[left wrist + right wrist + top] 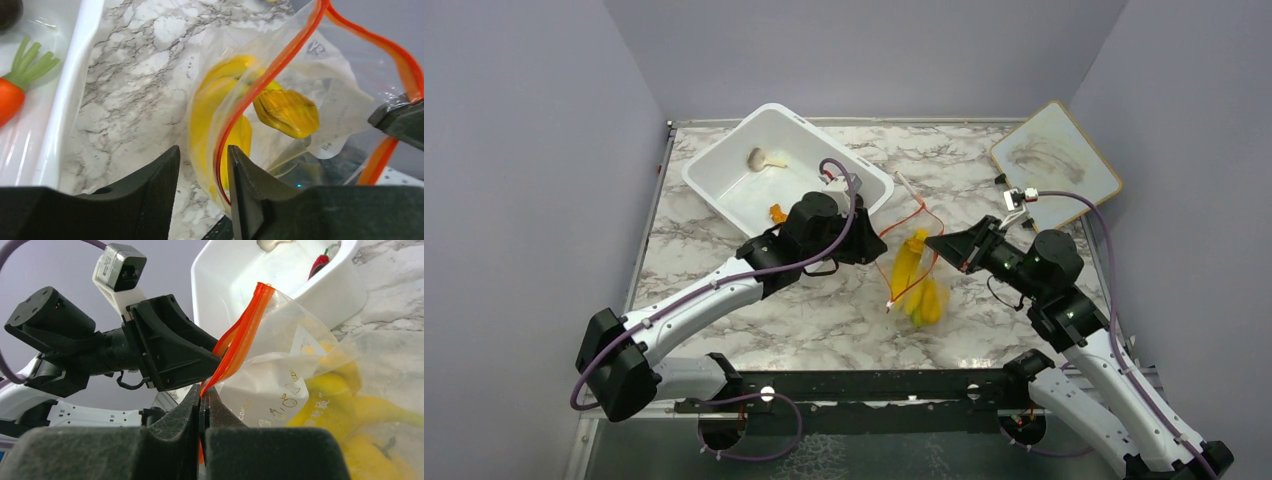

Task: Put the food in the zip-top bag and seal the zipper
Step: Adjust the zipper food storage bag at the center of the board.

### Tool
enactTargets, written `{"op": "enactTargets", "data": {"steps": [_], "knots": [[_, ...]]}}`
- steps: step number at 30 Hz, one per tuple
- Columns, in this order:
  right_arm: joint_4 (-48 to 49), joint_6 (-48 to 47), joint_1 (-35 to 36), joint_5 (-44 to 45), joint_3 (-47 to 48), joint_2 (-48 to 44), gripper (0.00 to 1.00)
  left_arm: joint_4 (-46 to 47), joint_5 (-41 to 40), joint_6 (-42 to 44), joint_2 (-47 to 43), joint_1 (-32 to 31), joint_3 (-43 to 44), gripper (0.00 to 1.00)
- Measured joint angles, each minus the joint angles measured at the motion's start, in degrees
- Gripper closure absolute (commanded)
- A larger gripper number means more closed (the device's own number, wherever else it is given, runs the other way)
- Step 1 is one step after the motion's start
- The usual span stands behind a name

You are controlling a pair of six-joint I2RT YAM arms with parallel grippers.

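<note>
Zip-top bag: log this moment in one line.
bag: banana, yellow pepper inside, mouth open | right end effector: shut on zipper | left end effector: open | tub: carrot, chili

Zip-top bag point(280, 370): clear, thin plastic film, glossy and crinkled, with faint print.
Zipper point(240, 340): smooth red-orange plastic strip, slightly shiny.
Banana point(210, 110): smooth yellow plastic with a soft sheen.
Yellow pepper point(287, 112): glossy yellow plastic with faint ridges.
Carrot point(7, 102): shiny orange plastic with a matt green top.
Tub point(804, 140): white plastic, smooth and glossy.
Surface point(140, 70): marble-patterned, smooth, low sheen.
Left pincer point(202, 155): matt black, finely grained inner faces.
Right pincer point(202, 390): matt black, rough grainy finish.
Whiteboard point(1054, 155): pale wood frame around a smooth, smudged white panel.
</note>
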Motion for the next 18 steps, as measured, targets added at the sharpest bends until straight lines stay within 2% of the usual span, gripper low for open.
{"op": "enactTargets", "data": {"steps": [2,3,7,14,18], "knots": [[-0.9,-0.1,0.0,0.0,0.0,-0.1,0.99,-0.8,0.0,0.7,0.8,0.0,0.2,0.96],[-1.5,-0.2,0.0,0.0,0.0,-0.1,0.99,-1.1,0.0,1.0,1.0,0.0,0.5,1.0],[-5.7,-1.7,0.0,1.8,1.0,0.0,0.99,-1.6,0.1,1.6,0.6,0.0,2.4,1.0],[-23.1,-8.6,0.0,16.9,13.3,5.9,0.99,2.8,3.8,-1.0,-4.3,-0.2,2.7,1.0],[-27.0,-10.7,0.0,21.2,15.8,5.8,0.99,7.0,5.3,-2.2,-6.0,-0.2,2.0,1.0]]}}
